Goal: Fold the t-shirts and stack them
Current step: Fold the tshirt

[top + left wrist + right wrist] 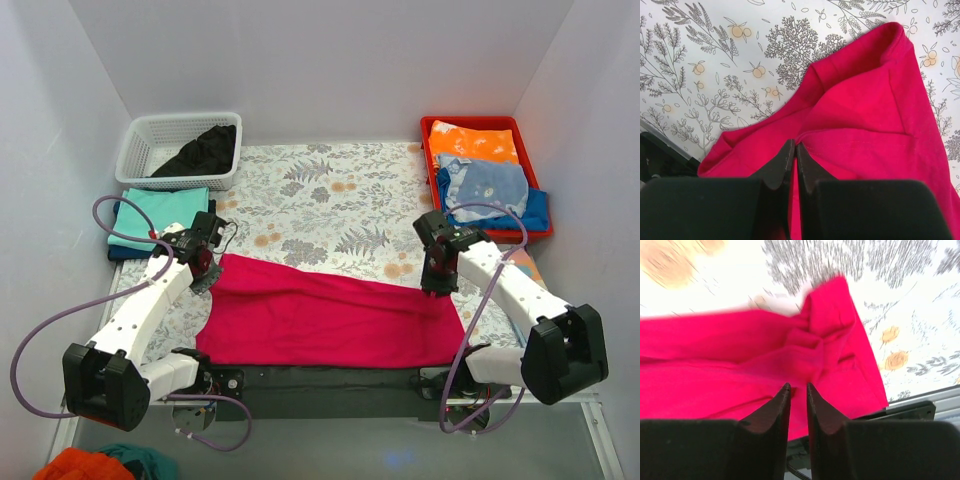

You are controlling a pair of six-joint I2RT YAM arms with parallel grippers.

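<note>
The red t-shirt [330, 320] lies spread at 6 o'clock on the flowered table [330, 190], one long side along the near edge. It looks like light, limp cotton that will sag and crease, so corners and seams are the best holds. The left gripper [795, 146] is pinched on the 9 o'clock corner. The right gripper [798, 386] stands slightly parted over the bunched 3 o'clock corner. Open room lies toward 12 o'clock, between the basket [135, 165] and the tray [428, 150].
</note>
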